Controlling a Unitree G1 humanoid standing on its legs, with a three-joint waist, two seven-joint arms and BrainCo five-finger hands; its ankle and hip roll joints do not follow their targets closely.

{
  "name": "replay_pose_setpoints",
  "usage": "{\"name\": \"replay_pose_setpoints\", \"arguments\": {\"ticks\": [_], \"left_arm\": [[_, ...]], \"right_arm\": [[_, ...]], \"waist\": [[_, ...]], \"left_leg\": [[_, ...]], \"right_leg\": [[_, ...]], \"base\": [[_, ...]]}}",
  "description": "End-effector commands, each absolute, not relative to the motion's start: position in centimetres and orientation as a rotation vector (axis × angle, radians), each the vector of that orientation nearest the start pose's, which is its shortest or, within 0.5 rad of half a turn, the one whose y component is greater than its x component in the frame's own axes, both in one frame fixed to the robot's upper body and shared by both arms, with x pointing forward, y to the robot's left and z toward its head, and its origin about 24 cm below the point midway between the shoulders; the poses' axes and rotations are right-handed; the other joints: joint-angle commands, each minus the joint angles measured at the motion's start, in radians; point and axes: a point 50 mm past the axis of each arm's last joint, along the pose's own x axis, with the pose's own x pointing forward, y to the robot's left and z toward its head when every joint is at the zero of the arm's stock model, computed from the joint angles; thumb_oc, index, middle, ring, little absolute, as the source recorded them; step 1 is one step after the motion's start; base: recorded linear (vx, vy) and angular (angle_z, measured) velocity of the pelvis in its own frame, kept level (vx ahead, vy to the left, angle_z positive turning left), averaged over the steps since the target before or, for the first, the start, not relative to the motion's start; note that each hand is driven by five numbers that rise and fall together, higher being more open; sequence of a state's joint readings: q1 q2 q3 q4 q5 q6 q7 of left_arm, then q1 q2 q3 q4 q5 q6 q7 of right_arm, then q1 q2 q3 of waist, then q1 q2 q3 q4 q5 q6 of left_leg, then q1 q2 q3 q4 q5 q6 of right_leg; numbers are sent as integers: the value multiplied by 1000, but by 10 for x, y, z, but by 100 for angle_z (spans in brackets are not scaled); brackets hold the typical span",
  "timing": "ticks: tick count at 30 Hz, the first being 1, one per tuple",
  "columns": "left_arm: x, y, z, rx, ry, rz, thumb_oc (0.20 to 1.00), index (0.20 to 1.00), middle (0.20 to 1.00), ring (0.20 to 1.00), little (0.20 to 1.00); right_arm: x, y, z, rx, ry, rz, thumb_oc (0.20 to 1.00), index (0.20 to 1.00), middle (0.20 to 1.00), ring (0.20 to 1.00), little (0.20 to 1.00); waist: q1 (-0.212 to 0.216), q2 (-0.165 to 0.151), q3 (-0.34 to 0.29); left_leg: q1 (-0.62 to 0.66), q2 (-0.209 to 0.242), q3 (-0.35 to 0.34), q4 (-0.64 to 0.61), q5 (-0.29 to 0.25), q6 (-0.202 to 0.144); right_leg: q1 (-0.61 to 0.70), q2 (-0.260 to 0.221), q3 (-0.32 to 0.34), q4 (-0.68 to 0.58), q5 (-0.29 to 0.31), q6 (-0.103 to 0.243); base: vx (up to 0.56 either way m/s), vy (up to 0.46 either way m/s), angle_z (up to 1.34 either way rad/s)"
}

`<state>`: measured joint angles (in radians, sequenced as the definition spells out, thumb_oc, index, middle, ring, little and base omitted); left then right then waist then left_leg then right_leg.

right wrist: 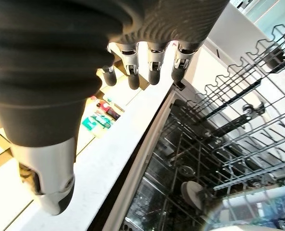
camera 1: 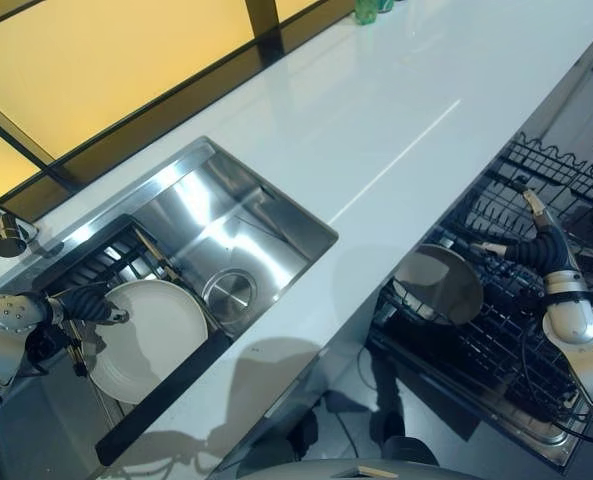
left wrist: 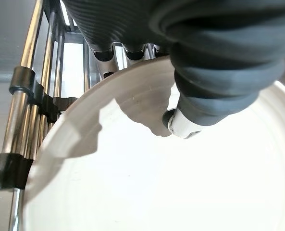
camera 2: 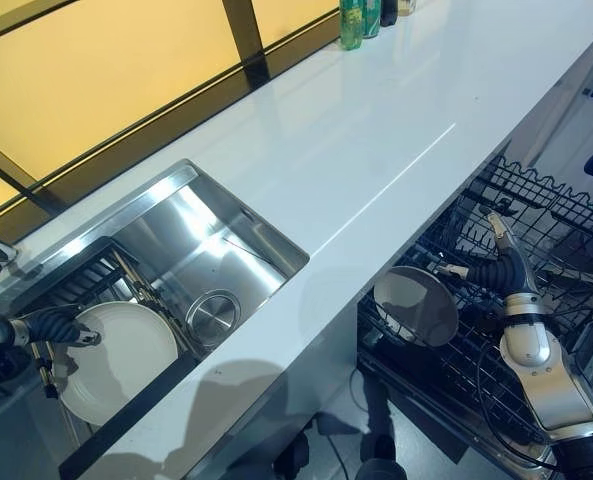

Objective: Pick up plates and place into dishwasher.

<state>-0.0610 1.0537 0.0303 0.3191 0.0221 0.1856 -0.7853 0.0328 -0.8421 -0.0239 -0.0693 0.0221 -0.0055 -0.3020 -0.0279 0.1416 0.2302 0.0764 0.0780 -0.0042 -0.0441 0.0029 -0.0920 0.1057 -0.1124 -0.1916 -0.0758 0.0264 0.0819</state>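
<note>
My left hand (camera 1: 88, 306) is reaching into the stainless-steel sink (camera 1: 238, 224) set in the long white countertop (camera 1: 396, 120). Its thumb is pressing on the face of the round white plate (camera 1: 148, 336), which is lying against the chrome wire rack (left wrist: 22, 115) at the left end of the sink. My fingers (left wrist: 114, 52) are passing over the plate's rim and behind it, so I am pinching the rim between thumb and fingers.

My right hand (camera 2: 496, 262) is hovering over the black wire dishwasher rack (camera 1: 536, 200), which is standing pulled out below the countertop's front edge. Its fingers (right wrist: 152, 72) are fully open and holding nothing. A second round grey-white plate (camera 2: 416, 305) is standing tilted in this rack, just beside my right hand and apart from it.

Green bottles (camera 2: 360, 18) are standing at the far edge of the countertop, by the yellow window panels (camera 1: 96, 60).
</note>
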Motion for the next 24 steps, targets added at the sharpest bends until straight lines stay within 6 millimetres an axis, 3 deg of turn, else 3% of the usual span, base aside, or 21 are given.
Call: {"name": "replay_pose_setpoints", "arguments": {"ticks": [1,16,19,24], "left_arm": [[220,345,82,780,790,-611,200,200,200,200,200],[222,345,89,802,741,-584,200,200,200,200,200],[228,351,101,830,633,-444,200,200,200,200,200],[237,364,140,950,345,-160,200,200,200,200,200]], "right_arm": [[248,-287,156,-832,-303,-243,1000,1000,1000,1000,1000],[245,-287,154,-817,-295,-260,1000,1000,1000,1000,1000],[245,-288,154,-814,-300,-273,1000,1000,1000,1000,1000],[241,-291,157,-802,-323,-309,1000,1000,1000,1000,1000]], "waist": [[38,-47,-105],[53,-63,-121],[60,-68,-125],[76,-81,-140]], "left_leg": [[-91,6,36,85,-26,-1],[-86,6,27,74,-25,1],[-84,6,26,72,-25,1],[-83,6,19,58,-19,2]], "right_leg": [[-79,-90,16,206,-126,65],[-69,-84,5,197,-126,65],[-65,-85,2,195,-126,65],[-60,-83,-10,191,-131,64]], "base": [[0,0,0],[4,-5,1],[-10,-4,0],[-57,-24,0]]}}
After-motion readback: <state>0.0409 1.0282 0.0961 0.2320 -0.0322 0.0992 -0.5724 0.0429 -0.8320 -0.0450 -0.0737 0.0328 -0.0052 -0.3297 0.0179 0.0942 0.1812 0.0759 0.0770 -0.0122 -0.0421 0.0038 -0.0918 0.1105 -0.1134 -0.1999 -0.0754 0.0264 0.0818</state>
